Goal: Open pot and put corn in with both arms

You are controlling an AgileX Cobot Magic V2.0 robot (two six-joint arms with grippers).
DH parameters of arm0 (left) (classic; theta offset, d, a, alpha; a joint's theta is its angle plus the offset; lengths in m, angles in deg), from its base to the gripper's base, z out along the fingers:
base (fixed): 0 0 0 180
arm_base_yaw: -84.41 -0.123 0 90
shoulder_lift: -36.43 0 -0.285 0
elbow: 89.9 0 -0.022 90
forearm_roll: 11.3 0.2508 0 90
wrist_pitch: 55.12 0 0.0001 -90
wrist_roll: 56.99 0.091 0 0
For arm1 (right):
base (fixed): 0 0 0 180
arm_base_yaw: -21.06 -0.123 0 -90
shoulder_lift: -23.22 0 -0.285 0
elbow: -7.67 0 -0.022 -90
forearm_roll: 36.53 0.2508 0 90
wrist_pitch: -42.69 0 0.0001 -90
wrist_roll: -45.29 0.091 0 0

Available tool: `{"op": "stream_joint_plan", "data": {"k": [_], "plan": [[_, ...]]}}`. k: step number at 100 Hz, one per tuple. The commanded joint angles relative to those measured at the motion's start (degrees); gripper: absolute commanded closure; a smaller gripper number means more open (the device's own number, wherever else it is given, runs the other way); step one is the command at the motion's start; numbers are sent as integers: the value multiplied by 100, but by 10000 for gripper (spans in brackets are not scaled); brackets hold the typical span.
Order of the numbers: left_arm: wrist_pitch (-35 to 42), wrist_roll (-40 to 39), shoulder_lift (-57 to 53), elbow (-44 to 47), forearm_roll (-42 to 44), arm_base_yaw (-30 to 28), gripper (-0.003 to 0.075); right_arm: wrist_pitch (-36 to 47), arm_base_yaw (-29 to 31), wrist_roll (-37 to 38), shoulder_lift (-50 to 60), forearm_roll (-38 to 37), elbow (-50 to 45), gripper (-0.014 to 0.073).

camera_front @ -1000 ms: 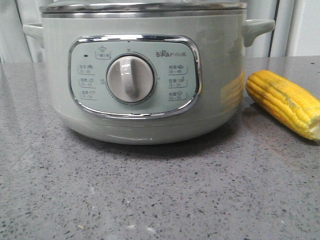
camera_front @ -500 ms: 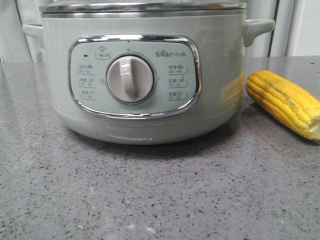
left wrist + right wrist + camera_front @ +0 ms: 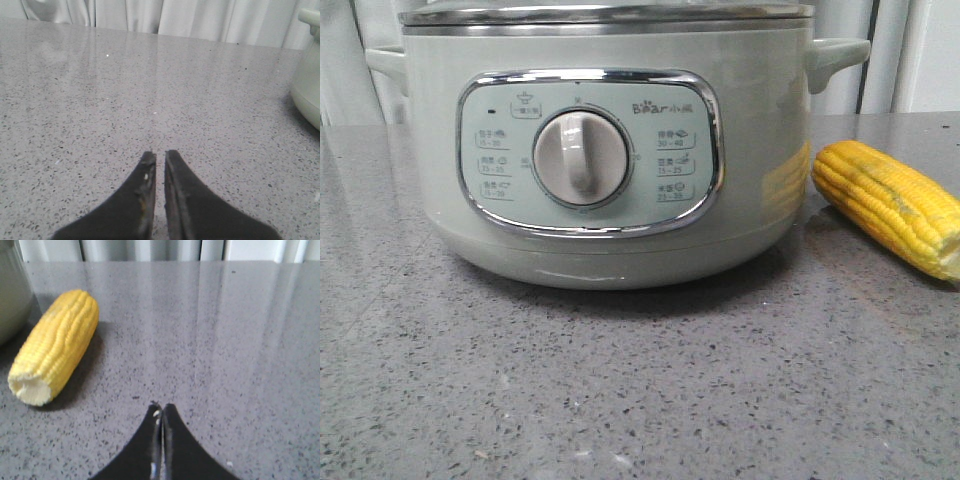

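The pale green pot (image 3: 605, 150) fills the front view, with a cream dial (image 3: 581, 158) and a steel-rimmed lid (image 3: 605, 14) on top. The yellow corn (image 3: 892, 203) lies on the counter to its right; it also shows in the right wrist view (image 3: 55, 345), beside the pot's wall (image 3: 12, 295). My right gripper (image 3: 161, 407) is shut and empty, low over the counter, off to the side of the corn. My left gripper (image 3: 160, 156) is shut with a thin gap, empty, over bare counter. The pot's edge (image 3: 307, 82) shows at that view's border.
The grey speckled counter (image 3: 640, 390) runs under everything. White curtains (image 3: 175, 17) hang along its far edge. The pot's side handles (image 3: 835, 55) stick out to both sides.
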State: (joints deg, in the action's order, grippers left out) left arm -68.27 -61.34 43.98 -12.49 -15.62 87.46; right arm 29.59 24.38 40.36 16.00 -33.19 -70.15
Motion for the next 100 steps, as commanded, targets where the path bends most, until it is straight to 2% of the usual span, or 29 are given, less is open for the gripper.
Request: {"op": "stream_joint_plan", "data": {"k": [1, 29, 59, 68, 84, 100], "plan": [[580, -52, -172, 113, -30, 38, 741, 649, 35, -64, 134, -1, -103, 664], [1315, -52, -172, 113, -30, 38, 741, 1235, 35, -64, 134, -10, -103, 664], [1370, -52, -172, 26, -30, 38, 741, 1252, 35, -64, 134, -32, -66, 664], [1370, -22, -172, -240, 26, 38, 741, 1228, 35, -64, 123, 263, 35, 664], [1192, -22, 69, -948, 431, 38, 741, 797, -24, -64, 32, 409, 466, 664], [840, -22, 731, -1669, 462, 38, 741, -186, -29, -64, -473, 399, 1240, 664]]}}
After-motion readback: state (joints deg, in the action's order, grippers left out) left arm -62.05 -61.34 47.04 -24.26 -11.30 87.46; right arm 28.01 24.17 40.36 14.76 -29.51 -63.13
